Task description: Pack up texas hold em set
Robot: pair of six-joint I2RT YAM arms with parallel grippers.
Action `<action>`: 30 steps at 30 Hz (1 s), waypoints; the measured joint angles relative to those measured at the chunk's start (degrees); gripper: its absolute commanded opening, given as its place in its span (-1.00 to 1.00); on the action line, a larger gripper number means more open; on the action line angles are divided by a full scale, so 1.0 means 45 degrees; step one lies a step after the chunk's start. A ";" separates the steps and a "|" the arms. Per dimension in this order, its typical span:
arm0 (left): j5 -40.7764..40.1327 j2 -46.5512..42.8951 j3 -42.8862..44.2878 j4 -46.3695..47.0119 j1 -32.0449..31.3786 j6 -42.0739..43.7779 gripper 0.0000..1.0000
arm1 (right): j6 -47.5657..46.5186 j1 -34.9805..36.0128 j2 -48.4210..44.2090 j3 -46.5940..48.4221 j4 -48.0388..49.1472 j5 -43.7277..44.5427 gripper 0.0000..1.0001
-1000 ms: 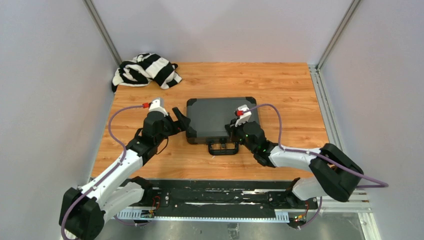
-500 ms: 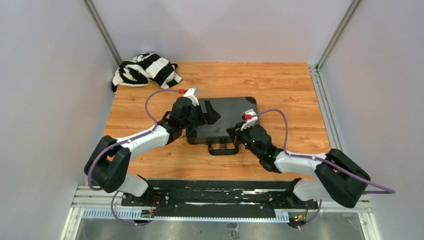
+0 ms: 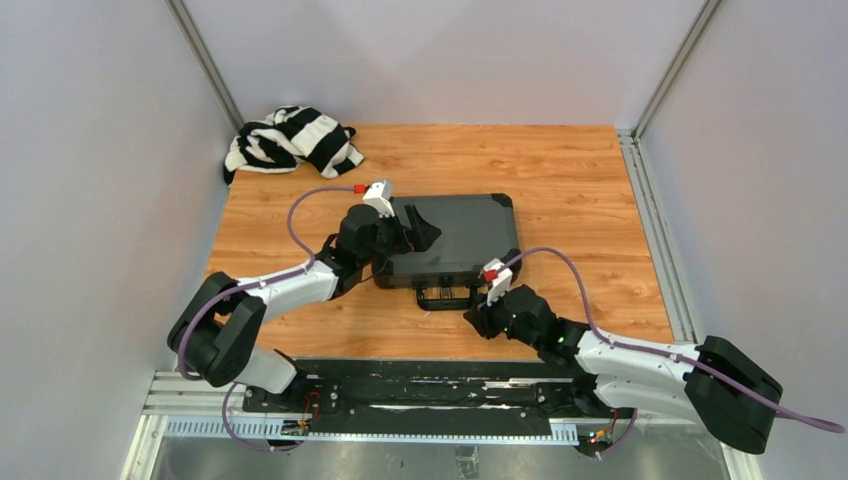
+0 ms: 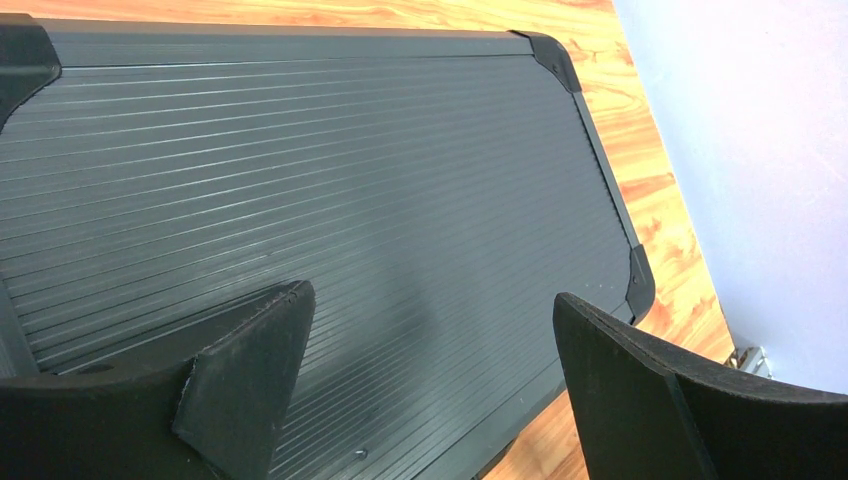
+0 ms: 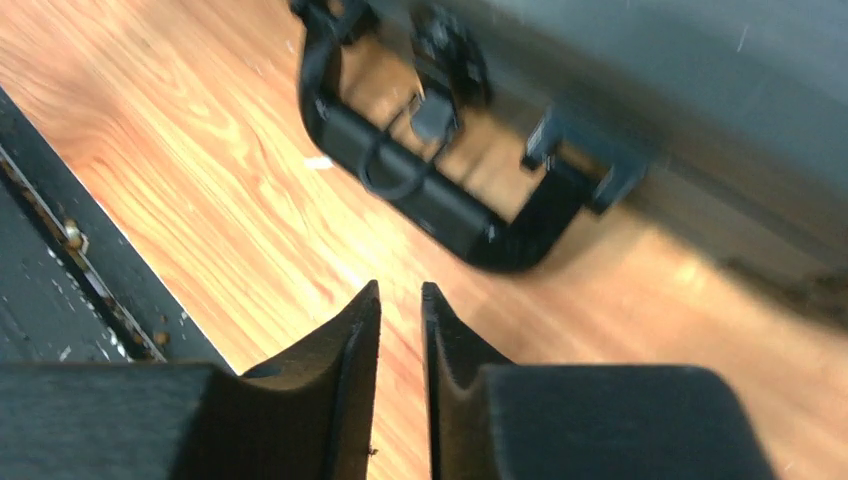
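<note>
The black ribbed case (image 3: 465,240) lies shut in the middle of the table, its handle (image 3: 447,296) facing the near edge. My left gripper (image 3: 420,228) hovers over the left part of the lid, wide open, with nothing between its fingers; the left wrist view shows the lid (image 4: 300,150) filling the gap under that gripper (image 4: 430,292). My right gripper (image 3: 472,322) sits low over bare wood just near-right of the handle. In the right wrist view this gripper (image 5: 400,286) has a narrow gap and holds nothing, with the handle (image 5: 440,205) blurred ahead. Chips, cards and discs are hidden.
A black-and-white striped cloth (image 3: 293,139) lies bunched at the far left corner of the wooden table (image 3: 580,180). The black mounting rail (image 3: 420,385) runs along the near edge. Grey walls close in on both sides.
My left arm swung from the case's left side to over its lid. My right gripper drew back from the case's front towards the near edge, and its jaws parted slightly.
</note>
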 measured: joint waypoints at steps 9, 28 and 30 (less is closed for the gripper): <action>-0.0063 -0.0058 -0.0068 0.0034 0.0000 -0.0063 0.96 | 0.1195 0.0005 0.2793 -0.0471 0.1472 -0.0083 -0.99; -0.0840 -0.0738 -0.0296 -0.0724 0.0000 0.0044 0.96 | 0.1452 0.0015 0.5969 0.0719 0.4381 -0.0214 -0.99; -0.0855 -0.0738 -0.0296 -0.0729 0.0000 0.0058 0.96 | 0.1282 0.0015 0.5829 0.0831 0.4012 -0.0228 -0.99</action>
